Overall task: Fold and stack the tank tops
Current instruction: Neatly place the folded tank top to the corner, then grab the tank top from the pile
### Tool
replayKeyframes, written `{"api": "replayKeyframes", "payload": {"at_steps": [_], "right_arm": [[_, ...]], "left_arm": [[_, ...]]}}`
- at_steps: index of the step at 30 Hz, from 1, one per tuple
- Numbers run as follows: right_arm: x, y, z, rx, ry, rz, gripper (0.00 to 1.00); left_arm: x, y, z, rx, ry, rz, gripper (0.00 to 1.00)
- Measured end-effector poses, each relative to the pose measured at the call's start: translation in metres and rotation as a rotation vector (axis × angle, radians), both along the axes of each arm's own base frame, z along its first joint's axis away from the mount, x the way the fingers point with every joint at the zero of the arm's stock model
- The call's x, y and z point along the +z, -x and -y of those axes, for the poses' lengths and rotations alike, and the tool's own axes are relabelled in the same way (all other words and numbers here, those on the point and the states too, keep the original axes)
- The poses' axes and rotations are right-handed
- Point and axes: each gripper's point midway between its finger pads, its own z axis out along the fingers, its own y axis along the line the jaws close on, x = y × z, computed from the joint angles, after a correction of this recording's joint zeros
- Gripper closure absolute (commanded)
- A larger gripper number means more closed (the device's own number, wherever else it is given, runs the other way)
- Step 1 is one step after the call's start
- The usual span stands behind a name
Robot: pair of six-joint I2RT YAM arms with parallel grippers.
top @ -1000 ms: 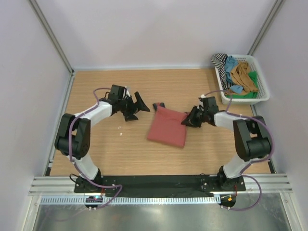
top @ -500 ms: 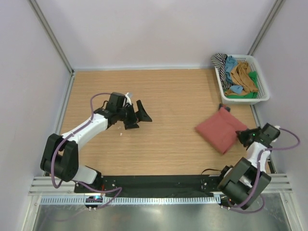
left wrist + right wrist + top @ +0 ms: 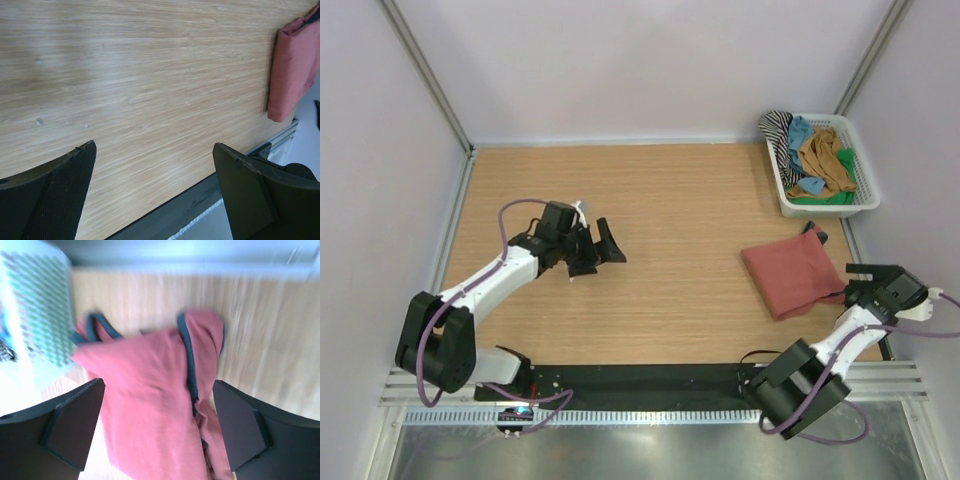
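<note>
A folded rust-red tank top (image 3: 790,280) with navy trim lies flat on the wooden table near its right edge. My right gripper (image 3: 860,281) sits just right of it, open, with nothing between its fingers. In the right wrist view the red tank top (image 3: 150,405) fills the space in front of the open right gripper (image 3: 159,432). My left gripper (image 3: 604,255) stands open over bare wood at the left middle. In its wrist view the left gripper (image 3: 155,192) is open and the red tank top (image 3: 295,65) shows far off. More tank tops, striped (image 3: 778,132), blue (image 3: 800,130), ochre-brown (image 3: 825,155) and green (image 3: 842,165), lie crumpled in a basket.
The white plastic basket (image 3: 825,209) stands at the back right corner, just behind the folded top; its wall (image 3: 42,315) shows in the right wrist view. White walls enclose the table. A black rail (image 3: 650,378) runs along the near edge.
The right gripper dragged the folded red tank top from the table's middle to the right side, then opened and let go. The left arm drew back slightly toward the near left.
</note>
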Motion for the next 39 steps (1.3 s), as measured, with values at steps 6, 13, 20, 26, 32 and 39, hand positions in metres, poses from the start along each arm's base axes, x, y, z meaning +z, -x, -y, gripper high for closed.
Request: {"api": "replayKeyframes", "payload": {"at_steps": [6,13,20,26,32,39], "right_arm": [[0.071,0.014,0.023,-0.068,0.271,0.007,0.02],[0.088,-0.023,-0.030,0.234,0.340,0.091,0.00],[0.113,-0.082,-0.127,0.679,0.398,0.179,0.00],[0.085,-0.105,-0.220,0.977,0.440,0.190,0.00],[0.048,-0.104,-0.288,1.176,0.541,0.156,0.00],[0.038,-0.100,-0.336,1.288,0.643,0.269,0.00]], "left_arm": [[0.013,0.002,-0.024,0.059,-0.078,0.113,0.00],[0.000,0.011,-0.054,0.129,-0.162,0.221,0.00],[-0.020,0.013,-0.068,0.135,-0.229,0.290,0.00],[-0.017,0.010,-0.066,0.108,-0.235,0.378,0.00],[-0.001,0.004,-0.057,0.088,-0.239,0.489,0.00],[-0.011,0.005,-0.047,0.037,-0.280,0.499,0.00]]}}
